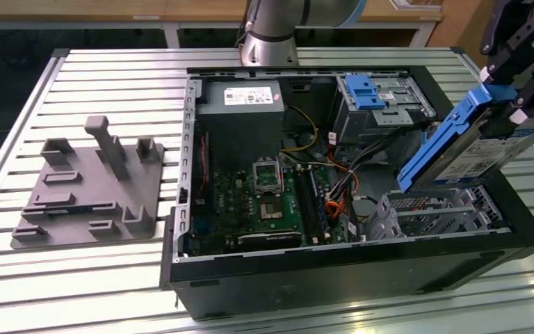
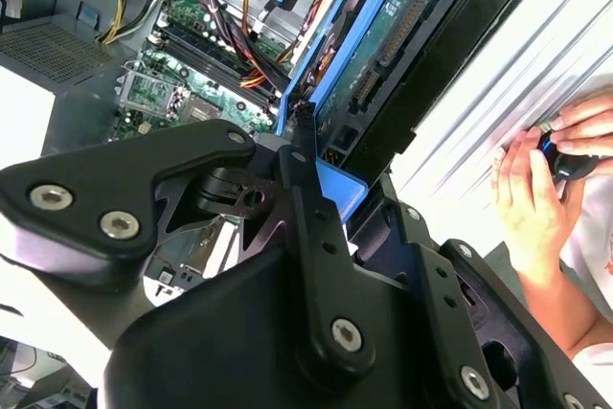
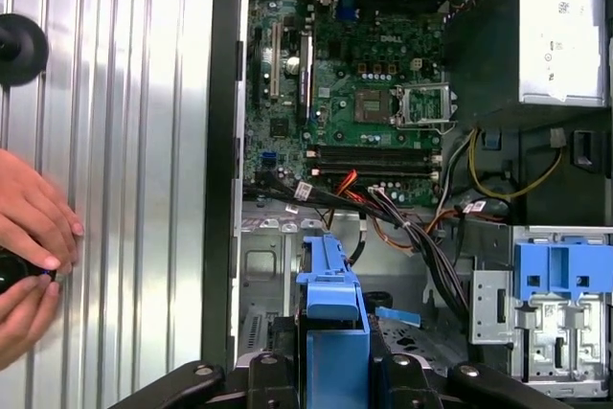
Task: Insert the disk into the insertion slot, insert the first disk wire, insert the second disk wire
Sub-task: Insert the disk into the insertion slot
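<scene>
The disk (image 1: 466,149), a flat drive with a silver-white label in a bright blue carrier, hangs tilted in the air at the exterior view's right. My gripper (image 1: 516,111) is shut on its upper end. Its lower end hovers just above the insertion slot (image 1: 434,212), a perforated silver cage in the near right corner of the open computer case, apart from it. The second wrist view shows the disk (image 2: 383,45) from its circuit-board side, clamped between my black fingers (image 2: 308,198). In the first wrist view the blue carrier (image 3: 330,299) points toward the cage (image 3: 261,265).
Loose orange and black cables (image 1: 341,188) lie between the motherboard (image 1: 267,195) and the cage. A taller grey bay with a blue latch (image 1: 369,94) stands behind. A grey fixture (image 1: 91,188) sits on the slatted table. A person's hands (image 2: 536,189) rest beside the case.
</scene>
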Motion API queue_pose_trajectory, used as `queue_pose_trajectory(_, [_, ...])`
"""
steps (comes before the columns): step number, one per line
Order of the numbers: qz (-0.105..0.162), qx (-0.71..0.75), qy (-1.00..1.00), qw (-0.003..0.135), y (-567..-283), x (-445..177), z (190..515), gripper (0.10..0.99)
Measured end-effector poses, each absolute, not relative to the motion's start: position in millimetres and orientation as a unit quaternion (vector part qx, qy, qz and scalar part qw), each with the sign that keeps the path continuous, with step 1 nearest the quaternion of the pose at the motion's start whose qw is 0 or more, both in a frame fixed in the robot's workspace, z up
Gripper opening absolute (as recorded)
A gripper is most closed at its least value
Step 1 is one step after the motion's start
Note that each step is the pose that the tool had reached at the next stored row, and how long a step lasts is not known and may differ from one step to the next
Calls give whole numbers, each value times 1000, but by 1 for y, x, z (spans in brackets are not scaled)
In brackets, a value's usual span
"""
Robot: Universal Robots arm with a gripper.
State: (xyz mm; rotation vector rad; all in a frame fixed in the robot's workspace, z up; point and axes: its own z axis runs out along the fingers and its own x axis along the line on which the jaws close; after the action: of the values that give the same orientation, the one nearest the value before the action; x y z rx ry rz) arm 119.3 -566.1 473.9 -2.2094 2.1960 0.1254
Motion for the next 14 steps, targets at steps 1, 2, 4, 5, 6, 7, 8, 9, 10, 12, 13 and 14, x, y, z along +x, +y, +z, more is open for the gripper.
queue_pose_trajectory(1, [40,-709,704,12,-566,119,473,365])
queue_pose_trajectory(2, [40,-709,704,12,-566,119,472,365])
queue_pose_trajectory(4, [40,-710,703,12,-566,119,471,365])
queue_pose_trajectory(5, [40,-710,703,12,-566,119,470,365])
queue_pose_trajectory(6, [40,-710,703,12,-566,119,469,365])
queue_pose_trajectory(7, [40,-710,703,12,-566,119,469,365])
queue_pose_trajectory(8, [40,-710,703,12,-566,119,468,365])
queue_pose_trajectory(9, [40,-710,703,12,-566,119,467,365])
queue_pose_trajectory(10, [40,-710,703,12,-566,119,466,365])
queue_pose_trajectory(12, [40,-710,703,12,-566,119,465,365])
queue_pose_trajectory(13, [40,-710,703,12,-566,119,465,365])
queue_pose_trajectory(14, [40,-710,703,12,-566,119,464,365])
